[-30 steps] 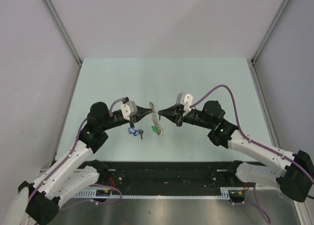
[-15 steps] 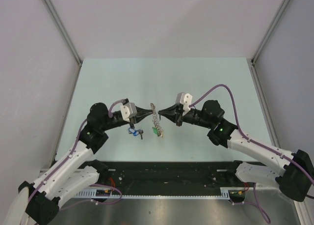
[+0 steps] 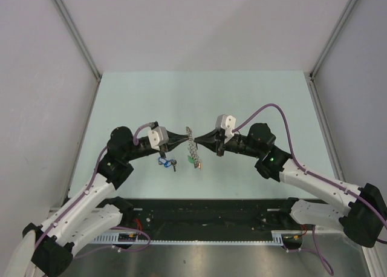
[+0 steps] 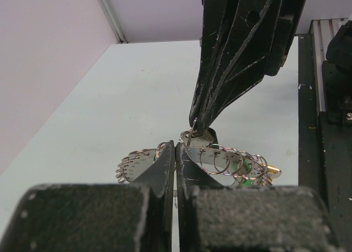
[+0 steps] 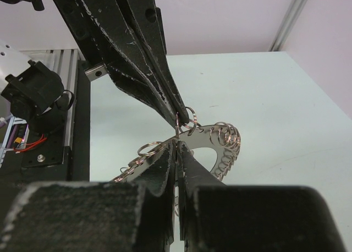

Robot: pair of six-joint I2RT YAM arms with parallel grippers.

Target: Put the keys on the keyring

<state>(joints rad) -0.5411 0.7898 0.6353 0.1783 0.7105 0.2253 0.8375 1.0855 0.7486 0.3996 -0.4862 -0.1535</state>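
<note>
The keyring (image 3: 192, 147), a grey metal ring fringed with small silvery rings, hangs above the table's middle between both arms. My left gripper (image 3: 185, 135) is shut on its rim from the left. My right gripper (image 3: 199, 138) is shut on it from the right, tips almost meeting. In the left wrist view my left gripper (image 4: 175, 147) pinches the keyring (image 4: 223, 159), with green and yellow tags at its far end. In the right wrist view my right gripper (image 5: 176, 145) clamps the keyring (image 5: 212, 143). The keys (image 3: 165, 162), blue and black tagged, lie on the table under the left wrist.
The pale green table (image 3: 242, 101) is walled by white panels at the back and sides. A black rail with cabling (image 3: 205, 213) runs along the near edge between the arm bases.
</note>
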